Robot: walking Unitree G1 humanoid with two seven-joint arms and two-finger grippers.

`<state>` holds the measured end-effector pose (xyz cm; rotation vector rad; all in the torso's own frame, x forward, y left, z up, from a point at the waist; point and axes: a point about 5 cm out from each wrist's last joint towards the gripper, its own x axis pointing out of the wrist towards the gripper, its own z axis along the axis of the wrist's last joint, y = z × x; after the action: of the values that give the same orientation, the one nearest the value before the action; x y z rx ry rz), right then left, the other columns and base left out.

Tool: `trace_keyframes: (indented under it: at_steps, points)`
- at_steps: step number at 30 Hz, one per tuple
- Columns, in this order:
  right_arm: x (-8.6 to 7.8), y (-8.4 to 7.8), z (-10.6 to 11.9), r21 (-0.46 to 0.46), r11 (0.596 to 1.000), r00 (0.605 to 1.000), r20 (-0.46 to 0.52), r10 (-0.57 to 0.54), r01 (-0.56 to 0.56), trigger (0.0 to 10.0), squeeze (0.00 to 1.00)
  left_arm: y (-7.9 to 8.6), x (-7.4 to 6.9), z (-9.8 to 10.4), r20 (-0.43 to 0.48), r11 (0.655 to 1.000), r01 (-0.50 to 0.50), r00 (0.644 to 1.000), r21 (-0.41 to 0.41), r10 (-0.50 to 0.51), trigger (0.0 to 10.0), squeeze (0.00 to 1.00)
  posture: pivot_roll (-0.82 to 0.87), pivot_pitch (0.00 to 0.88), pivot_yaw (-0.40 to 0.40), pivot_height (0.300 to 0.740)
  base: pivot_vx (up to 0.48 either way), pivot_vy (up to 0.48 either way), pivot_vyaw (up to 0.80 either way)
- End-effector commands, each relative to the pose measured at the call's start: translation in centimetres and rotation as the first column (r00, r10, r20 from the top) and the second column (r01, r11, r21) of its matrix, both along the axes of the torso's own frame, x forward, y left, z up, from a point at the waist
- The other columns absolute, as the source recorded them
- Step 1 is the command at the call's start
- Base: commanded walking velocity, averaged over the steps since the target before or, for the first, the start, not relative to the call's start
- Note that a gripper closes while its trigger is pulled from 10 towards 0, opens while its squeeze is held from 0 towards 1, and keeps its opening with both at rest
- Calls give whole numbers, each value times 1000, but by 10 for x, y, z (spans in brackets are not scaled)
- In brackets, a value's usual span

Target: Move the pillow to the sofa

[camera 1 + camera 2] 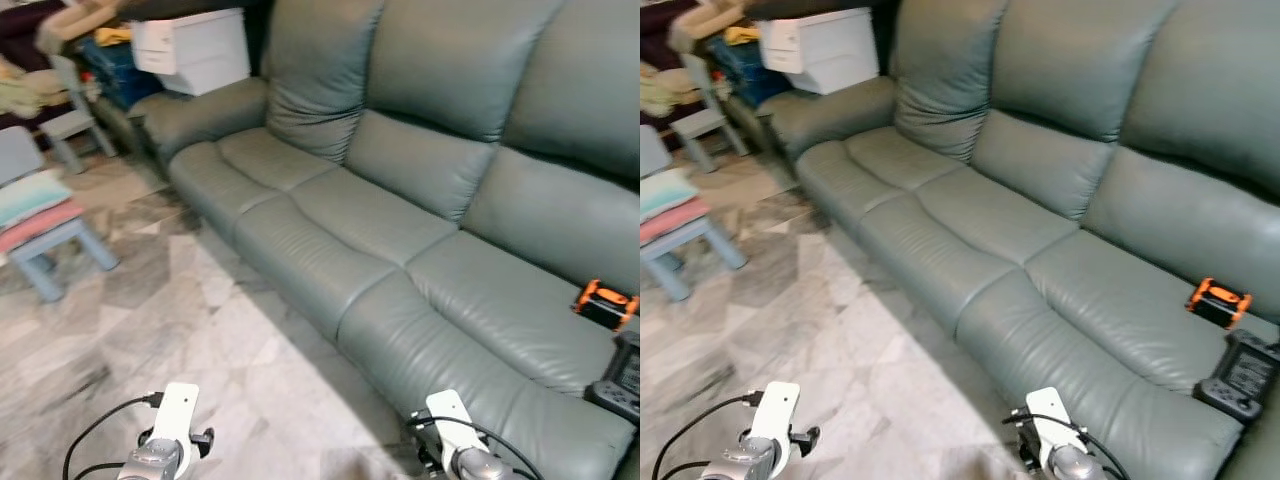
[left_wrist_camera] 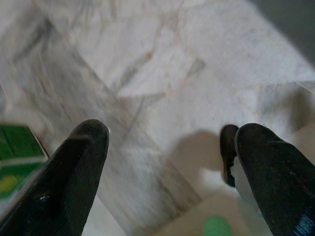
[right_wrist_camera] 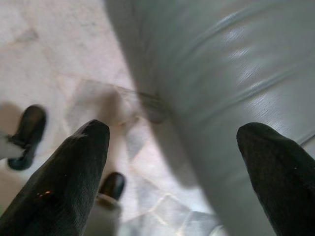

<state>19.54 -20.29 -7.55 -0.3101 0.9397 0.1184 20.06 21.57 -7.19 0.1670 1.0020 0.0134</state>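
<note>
A teal pillow (image 1: 312, 85) lies on a pink one on a small blue seat, to the left of the long sofa (image 1: 400, 230). Both arms hang low in front of me, their wrists at the bottom of the eye views. My left gripper (image 2: 167, 167) is open over the marble floor, with nothing between its fingers. My right gripper (image 3: 172, 167) is open too, hanging close to the sofa's front edge (image 3: 221, 98), and holds nothing.
An orange-and-black device (image 1: 605, 303) and a black device (image 1: 622, 378) lie on the sofa's right seat. A small blue stool with pink and teal pillows (image 1: 45, 225) stands at the left. White boxes (image 1: 195, 50) and clutter sit behind the armrest. Marble floor (image 1: 150, 330) lies before the sofa.
</note>
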Motion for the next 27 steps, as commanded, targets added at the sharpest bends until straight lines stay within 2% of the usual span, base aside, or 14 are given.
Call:
trace_keyframes:
  at_steps: [1, 11, 27]
  points:
    - [8, 14, 3, 29, 999, 999, 24, 34, -35, 10000, 0, 9, -1, 1, 0, 1000, -11, 1000, 26, 11, 10000, 0, -32, 0, 92, 740, 0, 0, 800]
    - [3, 16, 0, 20, 997, 997, 9, 72, -73, 10000, 0, 11, 1, 3, 1, 999, -22, 1000, 28, 22, 10000, 0, -32, 0, 95, 740, 0, 0, 800]
    - [2, 21, -1, 27, 994, 995, 13, 103, -103, 10000, 0, 12, -5, 0, -20, 999, -48, 999, 4, 48, 10000, 0, -32, 0, 97, 740, 0, 0, 800]
